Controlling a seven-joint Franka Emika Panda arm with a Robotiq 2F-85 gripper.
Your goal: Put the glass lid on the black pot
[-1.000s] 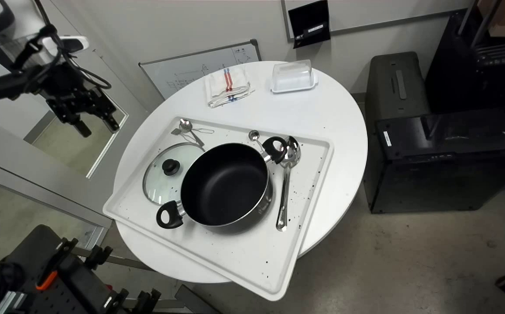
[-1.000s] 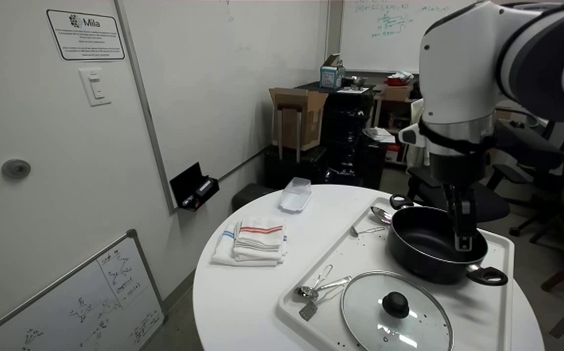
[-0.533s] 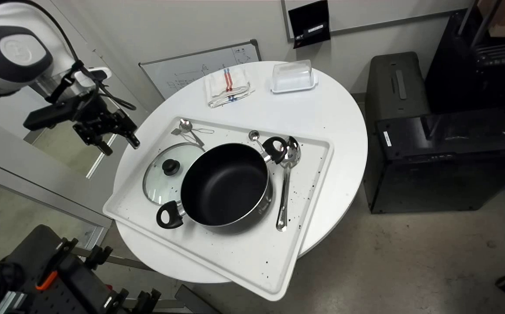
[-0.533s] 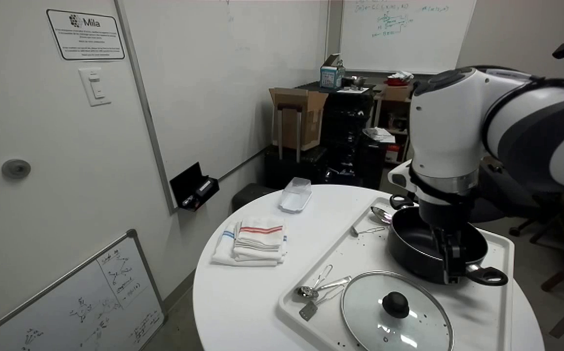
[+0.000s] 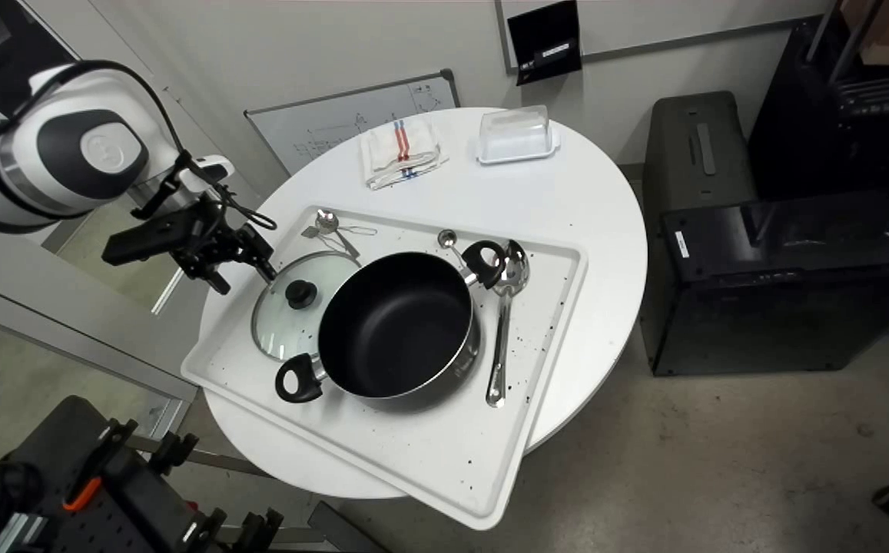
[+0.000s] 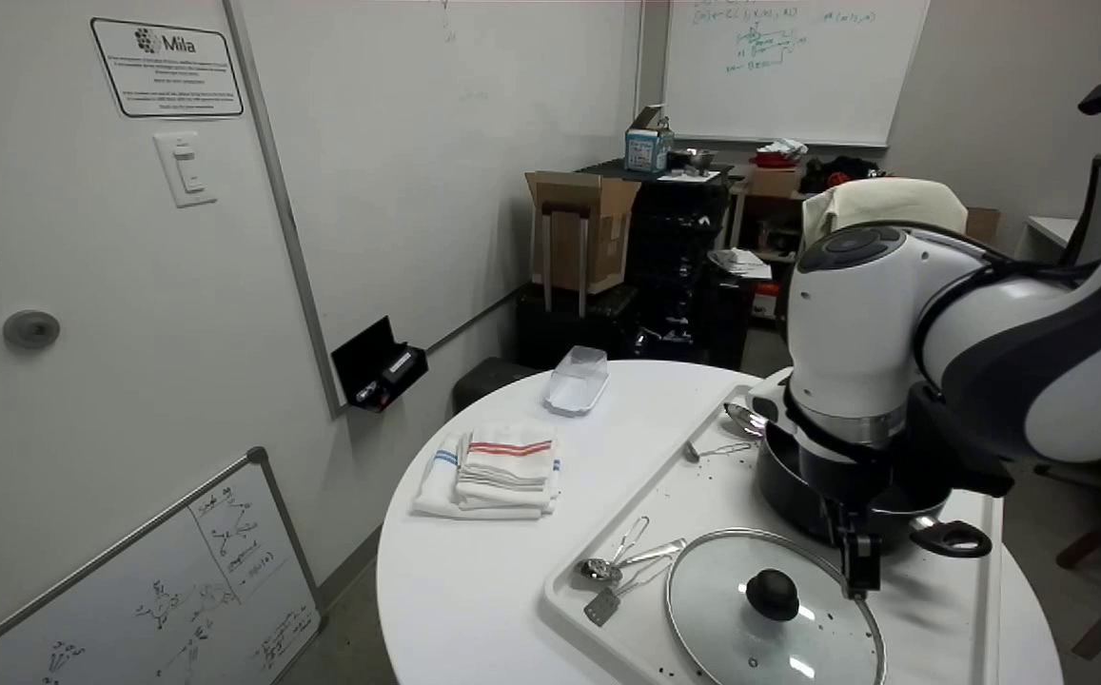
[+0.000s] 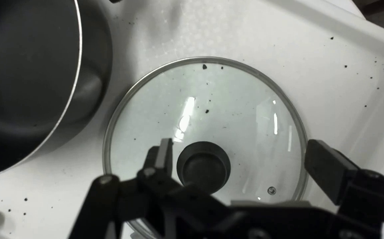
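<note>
In an exterior view, the claw (image 5: 247, 283) now hangs lower and nearer the lid (image 5: 295, 315), on the tray (image 5: 444, 465) beside the uncovered pot (image 5: 398, 326). In an exterior view, I note its fingertips (image 6: 860, 577) shift from pot to lid's rim, short of the knob (image 6: 772, 595). In the wrist view they stand spread, gripping nothing. Finding: approach advancing; grasp apparently next.

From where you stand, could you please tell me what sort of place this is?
Most likely a research lab or shared workroom: there is a robot arm, a whiteboard with writing on it, and a wall sign reading "Mila".
</note>
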